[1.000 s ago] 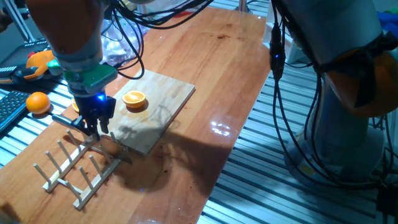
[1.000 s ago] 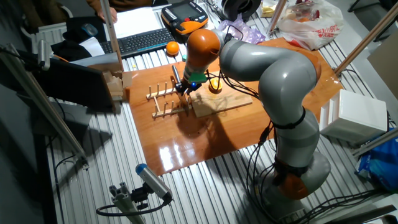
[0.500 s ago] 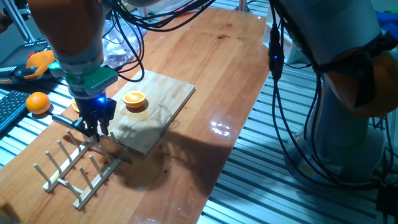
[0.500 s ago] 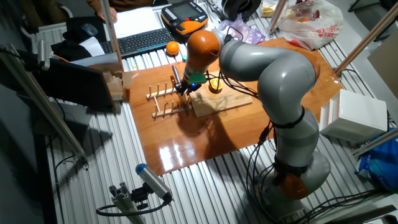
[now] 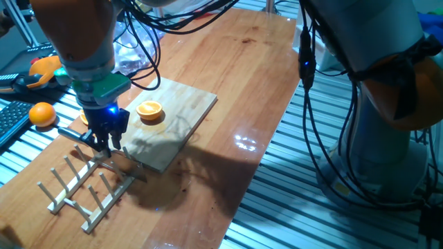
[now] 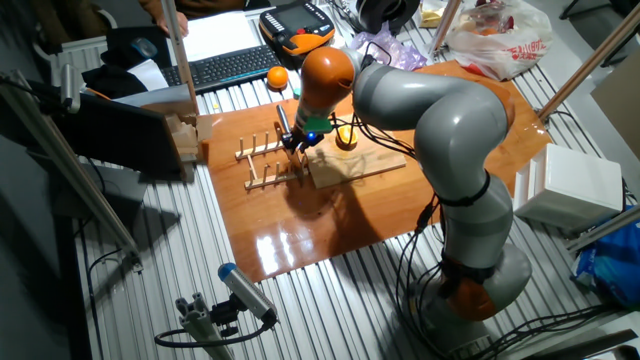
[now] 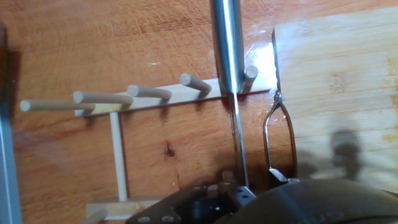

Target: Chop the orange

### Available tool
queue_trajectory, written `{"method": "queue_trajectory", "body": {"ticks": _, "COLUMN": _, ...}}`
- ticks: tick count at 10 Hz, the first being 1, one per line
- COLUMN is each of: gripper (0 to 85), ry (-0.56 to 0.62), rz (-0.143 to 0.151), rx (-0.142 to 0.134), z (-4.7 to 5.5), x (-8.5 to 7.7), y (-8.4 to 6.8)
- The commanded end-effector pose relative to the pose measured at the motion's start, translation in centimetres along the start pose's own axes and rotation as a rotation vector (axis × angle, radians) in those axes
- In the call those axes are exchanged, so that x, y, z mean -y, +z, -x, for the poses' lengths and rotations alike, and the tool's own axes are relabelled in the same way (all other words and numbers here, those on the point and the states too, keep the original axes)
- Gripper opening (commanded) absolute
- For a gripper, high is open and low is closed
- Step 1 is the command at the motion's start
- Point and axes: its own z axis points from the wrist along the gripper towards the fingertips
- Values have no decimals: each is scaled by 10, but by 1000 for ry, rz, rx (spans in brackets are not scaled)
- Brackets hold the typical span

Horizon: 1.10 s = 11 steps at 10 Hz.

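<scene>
Round flat-cut orange on wood-grain board

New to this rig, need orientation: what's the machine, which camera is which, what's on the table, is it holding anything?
The machine is one grey and orange robot arm with a two-finger end effector at its tip.

Two pictures come from fixed cameras on different sides of the table. The third comes from a camera on the hand, looking down along the fingers.

On the table lies a wooden cutting board with a half orange on it, cut face up. Beside the board is a wooden peg rack. A whole orange sits off to the side on the metal slats.

The end effector is low over the rack, at a long metal tool, probably a knife. Whether it is clamped cannot be told.
</scene>
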Motion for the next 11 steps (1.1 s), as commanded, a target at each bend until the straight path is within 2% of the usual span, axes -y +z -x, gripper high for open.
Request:
{"method": "queue_trajectory", "body": {"ticks": 1, "gripper": 340, "ry": -20, "rz": -27, "rx": 2, "z": 0, "x": 0, "y": 0}}
{"method": "queue_trajectory", "body": {"ticks": 2, "gripper": 340, "ry": -29, "rz": -28, "rx": 1, "z": 0, "x": 0, "y": 0}}
{"method": "queue_trajectory", "body": {"ticks": 4, "gripper": 340, "ry": -34, "rz": -90, "rx": -1, "z": 0, "x": 0, "y": 0}}
{"method": "queue_trajectory", "body": {"ticks": 5, "gripper": 340, "ry": -44, "rz": -105, "rx": -3, "z": 0, "x": 0, "y": 0}}
{"method": "queue_trajectory", "body": {"ticks": 7, "gripper": 340, "ry": -40, "rz": -65, "rx": -26, "z": 0, "x": 0, "y": 0}}
{"method": "queue_trajectory", "body": {"ticks": 8, "gripper": 340, "ry": -27, "rz": -65, "rx": -21, "z": 0, "x": 0, "y": 0}}
{"method": "queue_trajectory", "body": {"ticks": 10, "gripper": 340, "ry": -21, "rz": -77, "rx": 8, "z": 8, "x": -6, "y": 8}}
{"method": "queue_trajectory", "body": {"ticks": 11, "gripper": 340, "ry": -27, "rz": -76, "rx": 12, "z": 12, "x": -7, "y": 10}}
